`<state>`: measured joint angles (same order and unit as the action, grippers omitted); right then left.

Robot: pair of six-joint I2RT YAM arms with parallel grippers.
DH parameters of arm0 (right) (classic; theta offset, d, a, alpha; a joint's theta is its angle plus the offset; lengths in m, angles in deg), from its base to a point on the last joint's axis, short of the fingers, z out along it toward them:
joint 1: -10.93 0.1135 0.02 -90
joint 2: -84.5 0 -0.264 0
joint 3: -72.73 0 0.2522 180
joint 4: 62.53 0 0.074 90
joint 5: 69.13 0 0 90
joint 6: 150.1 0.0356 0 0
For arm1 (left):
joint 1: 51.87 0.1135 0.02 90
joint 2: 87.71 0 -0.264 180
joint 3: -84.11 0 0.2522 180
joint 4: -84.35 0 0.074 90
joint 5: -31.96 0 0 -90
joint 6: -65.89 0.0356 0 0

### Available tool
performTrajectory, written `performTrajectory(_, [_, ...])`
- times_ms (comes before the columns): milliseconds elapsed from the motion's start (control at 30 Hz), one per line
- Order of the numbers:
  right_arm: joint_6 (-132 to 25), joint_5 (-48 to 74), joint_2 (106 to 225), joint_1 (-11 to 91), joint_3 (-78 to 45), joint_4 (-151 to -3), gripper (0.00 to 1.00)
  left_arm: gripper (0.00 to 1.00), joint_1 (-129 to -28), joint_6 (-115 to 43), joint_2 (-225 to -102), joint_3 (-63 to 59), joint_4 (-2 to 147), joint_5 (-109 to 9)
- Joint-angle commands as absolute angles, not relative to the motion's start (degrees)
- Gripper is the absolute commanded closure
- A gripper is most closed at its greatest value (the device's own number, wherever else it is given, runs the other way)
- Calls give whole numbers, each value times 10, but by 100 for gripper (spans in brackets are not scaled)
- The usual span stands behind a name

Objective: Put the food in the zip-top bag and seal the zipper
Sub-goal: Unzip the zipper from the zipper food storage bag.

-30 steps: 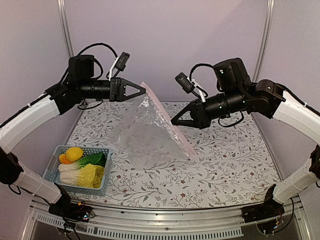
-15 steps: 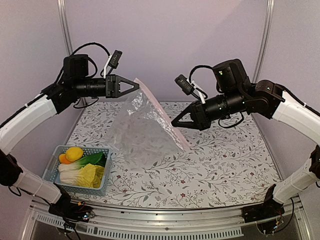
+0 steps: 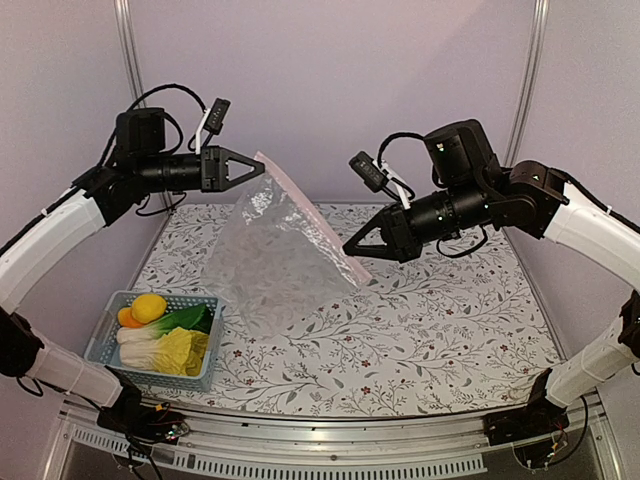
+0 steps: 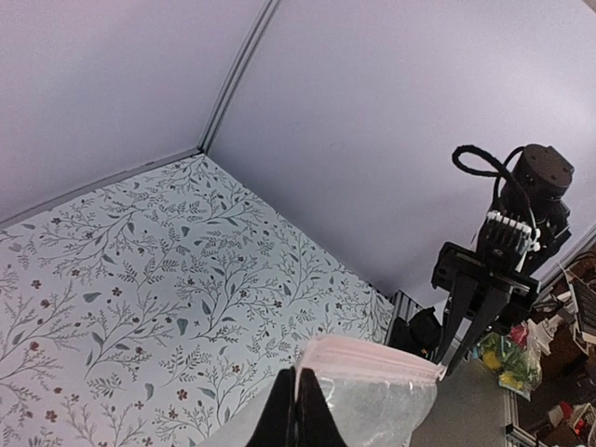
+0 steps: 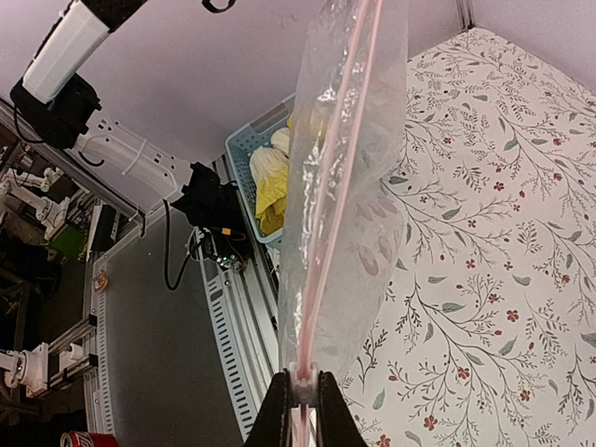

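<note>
Floral-print tabletop point(image 3: 450, 330) lies under both arms, and the light-blue basket point(image 3: 214, 338) at its near left corner is your reference. Above and behind the basket, the zip-top bag point(image 3: 285, 250) is stretched in the air between your arms. Your left gripper point(image 3: 262, 168) is pinched tight on one mouth corner, high above the basket. Your right gripper point(image 3: 347, 247) is nipped narrow on the other corner, lower and well to the basket's right. The zipper point(image 3: 310, 215), a pinkish strip, runs taut between them. In the right wrist view its two sides look pressed together, so the mouth seems shut.

All the food is inside the basket: yellow fruit point(image 3: 150, 307), orange fruit point(image 3: 128, 318), bok choy point(image 3: 185, 322) and napa cabbage point(image 3: 180, 352). You are at the bag-handling step, with nothing loaded yet. Next, I judge, you must get the mouth open towards the basket. That calls for regripping a single lip, since pulling on both ends only holds it flat.
</note>
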<state>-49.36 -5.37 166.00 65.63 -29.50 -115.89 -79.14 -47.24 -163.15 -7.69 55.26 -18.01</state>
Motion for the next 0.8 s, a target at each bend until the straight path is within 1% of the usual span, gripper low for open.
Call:
performTrajectory(0, [-489, -66, 1665, 660, -285, -1178, 100, 100, -773, -458, -1620, -79, 539, -196])
performTrajectory(367, [-487, -66, 1663, 660, -280, -1180, 100, 100, -754, -440, -1607, -80, 522, -209])
performTrajectory(767, [-485, -67, 1665, 660, -276, -1184, 100, 100, -749, -425, -1605, -93, 504, -199])
